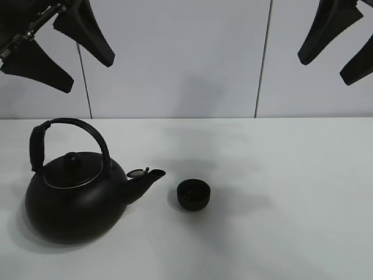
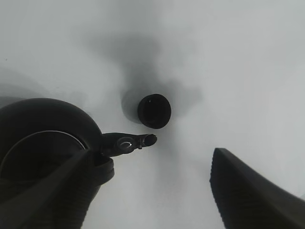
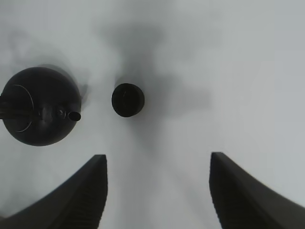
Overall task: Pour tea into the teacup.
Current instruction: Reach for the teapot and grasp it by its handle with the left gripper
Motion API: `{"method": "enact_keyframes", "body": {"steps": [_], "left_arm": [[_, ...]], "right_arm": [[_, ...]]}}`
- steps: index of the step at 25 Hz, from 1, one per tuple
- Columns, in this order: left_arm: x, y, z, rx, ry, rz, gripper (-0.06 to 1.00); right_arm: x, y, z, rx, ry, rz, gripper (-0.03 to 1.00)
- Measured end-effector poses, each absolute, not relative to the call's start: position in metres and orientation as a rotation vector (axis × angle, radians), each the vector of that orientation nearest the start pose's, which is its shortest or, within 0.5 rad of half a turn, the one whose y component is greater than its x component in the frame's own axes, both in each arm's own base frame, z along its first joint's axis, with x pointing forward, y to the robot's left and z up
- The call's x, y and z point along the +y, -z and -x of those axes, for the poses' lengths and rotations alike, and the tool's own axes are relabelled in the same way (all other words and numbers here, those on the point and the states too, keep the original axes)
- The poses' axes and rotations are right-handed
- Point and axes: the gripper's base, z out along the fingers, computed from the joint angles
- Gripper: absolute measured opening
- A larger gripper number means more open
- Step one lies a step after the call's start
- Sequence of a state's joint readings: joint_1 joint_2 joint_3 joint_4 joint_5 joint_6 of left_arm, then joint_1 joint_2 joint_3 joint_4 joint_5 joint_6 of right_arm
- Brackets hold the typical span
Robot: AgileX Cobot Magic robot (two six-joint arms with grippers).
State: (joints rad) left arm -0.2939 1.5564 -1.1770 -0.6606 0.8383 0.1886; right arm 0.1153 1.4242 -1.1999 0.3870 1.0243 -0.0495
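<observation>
Exterior high view is giving me the whole scene: the small round matte-black handleless teacup is sitting upright on the white tabletop, a little below the centre of the frame. The big round-bodied black kettle is standing in the lower left, its arched black handle rising over the knobbed lid. Its short spout is pointing right towards the cup, near it but not touching it. The left gripper is hanging in the upper left corner, well above the kettle, with its dark fingers spread and nothing between them. The right gripper is hanging in the upper right corner, well apart from both objects, and it is holding nothing either. Through the left wrist camera I am seeing the left gripper standing wide, looking down on the teacup just beside the spout tip, with the kettle partly behind one finger. Through the right wrist camera the right gripper is showing a clear gap between its fingers, with the teacup and the kettle lying side by side on the table beyond them.
</observation>
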Motion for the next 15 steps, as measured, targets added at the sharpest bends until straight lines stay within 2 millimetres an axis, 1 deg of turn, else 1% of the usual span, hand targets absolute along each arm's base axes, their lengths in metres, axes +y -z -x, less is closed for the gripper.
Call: {"method": "enact_keyframes", "body": {"steps": [15], "left_arm": [[-0.1336,-0.2860,-0.2979,2.624,0.823,-0.186,0.50]], "right_arm": [[0.0621,-0.3181,-0.2809,2.690,-0.528,0.037,0.43]]}}
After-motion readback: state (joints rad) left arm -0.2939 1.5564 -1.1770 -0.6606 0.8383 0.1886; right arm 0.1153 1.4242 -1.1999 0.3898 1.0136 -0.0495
